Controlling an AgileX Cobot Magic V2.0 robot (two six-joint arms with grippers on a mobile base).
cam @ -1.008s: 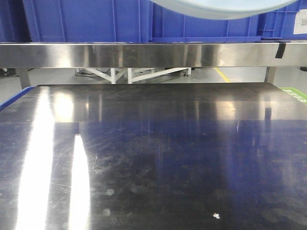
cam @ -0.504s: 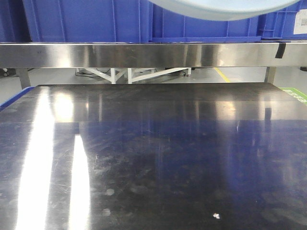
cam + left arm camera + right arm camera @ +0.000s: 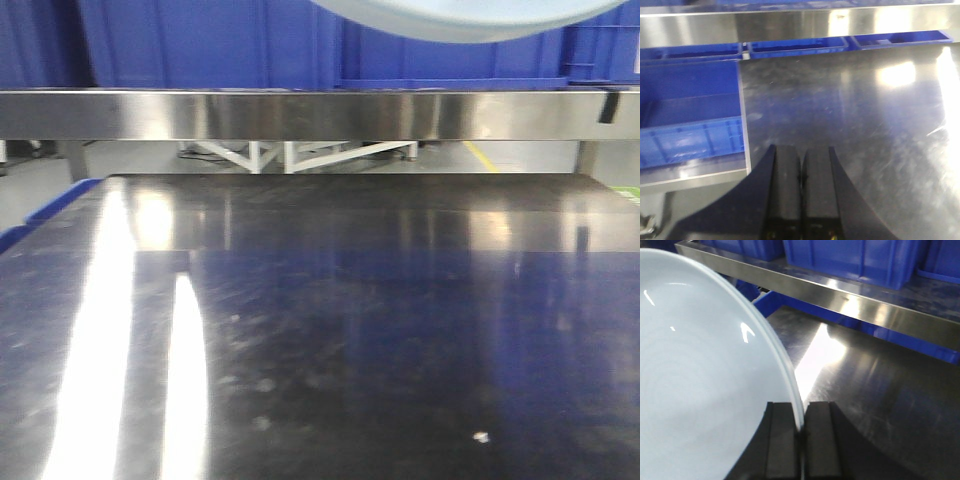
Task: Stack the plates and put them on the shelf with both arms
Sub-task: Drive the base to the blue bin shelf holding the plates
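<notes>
A glossy pale bluish-white plate (image 3: 700,380) fills the left of the right wrist view, held above the dark tabletop (image 3: 880,405). My right gripper (image 3: 801,410) is shut on its rim. I cannot tell whether a second plate lies under it. The front view shows only the plate's underside (image 3: 470,18) at the top edge, above the front band of the steel shelf (image 3: 300,115). In that view neither gripper shows. My left gripper (image 3: 801,155) is shut with nothing between its fingers, over the tabletop (image 3: 850,115). The shelf (image 3: 840,295) runs across behind the plate.
Big blue crates (image 3: 220,40) stand on the shelf, and a black patch (image 3: 606,105) marks its right end. A blue crate (image 3: 690,115) lies left of the left gripper, past the table's edge. White frame legs (image 3: 290,155) show under the shelf.
In the front view the whole scene has slid to the right. The plate stays at the top edge.
</notes>
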